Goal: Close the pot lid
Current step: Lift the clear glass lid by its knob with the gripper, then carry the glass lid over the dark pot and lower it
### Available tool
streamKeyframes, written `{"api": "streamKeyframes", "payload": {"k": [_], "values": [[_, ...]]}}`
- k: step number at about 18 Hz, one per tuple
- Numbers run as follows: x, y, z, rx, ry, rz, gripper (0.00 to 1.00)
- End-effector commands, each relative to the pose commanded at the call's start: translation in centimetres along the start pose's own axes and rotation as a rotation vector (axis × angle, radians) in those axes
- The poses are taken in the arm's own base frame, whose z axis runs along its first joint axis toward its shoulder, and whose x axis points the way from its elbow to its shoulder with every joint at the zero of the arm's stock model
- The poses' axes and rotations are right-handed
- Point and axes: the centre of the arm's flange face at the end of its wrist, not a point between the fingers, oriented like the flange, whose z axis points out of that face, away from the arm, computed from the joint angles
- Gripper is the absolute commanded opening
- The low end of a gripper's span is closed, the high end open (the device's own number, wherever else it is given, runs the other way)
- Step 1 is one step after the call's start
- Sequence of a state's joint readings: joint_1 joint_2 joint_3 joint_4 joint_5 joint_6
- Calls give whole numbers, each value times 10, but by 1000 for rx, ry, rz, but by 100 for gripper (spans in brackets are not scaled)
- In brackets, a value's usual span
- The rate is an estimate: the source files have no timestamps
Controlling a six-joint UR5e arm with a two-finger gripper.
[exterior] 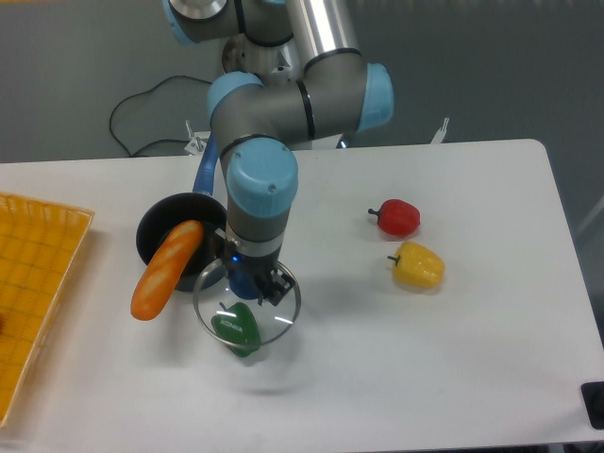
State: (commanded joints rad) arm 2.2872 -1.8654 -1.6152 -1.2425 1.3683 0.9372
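The dark round pot point(154, 236) stands left of centre on the white table, its blue handle point(203, 173) pointing back behind the arm. A long orange bread loaf leans in the pot and sticks out over its front-left rim. My gripper point(253, 283) points down just right of the pot's front and is shut on the blue knob of the glass lid point(279, 315). The lid hangs level, beside and in front of the pot, overlapping its front-right rim in this view. A green pepper point(236, 328) shows through the glass, on the table beneath it.
A red pepper point(396, 217) and a yellow pepper point(418, 266) lie on the table to the right. A yellow mesh tray point(33, 283) sits at the left edge. A black cable point(142, 109) loops behind the table near the arm's base.
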Motion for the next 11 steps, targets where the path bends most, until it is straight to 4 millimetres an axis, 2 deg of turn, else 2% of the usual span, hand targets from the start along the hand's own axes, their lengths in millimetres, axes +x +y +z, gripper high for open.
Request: {"api": "streamKeyframes", "payload": {"k": [2,4,11], "values": [[8,-4,2,-2,5,10,44],[24,-7,3,-6,10,29,44],[63,1,-15,29,14,63,44]]}}
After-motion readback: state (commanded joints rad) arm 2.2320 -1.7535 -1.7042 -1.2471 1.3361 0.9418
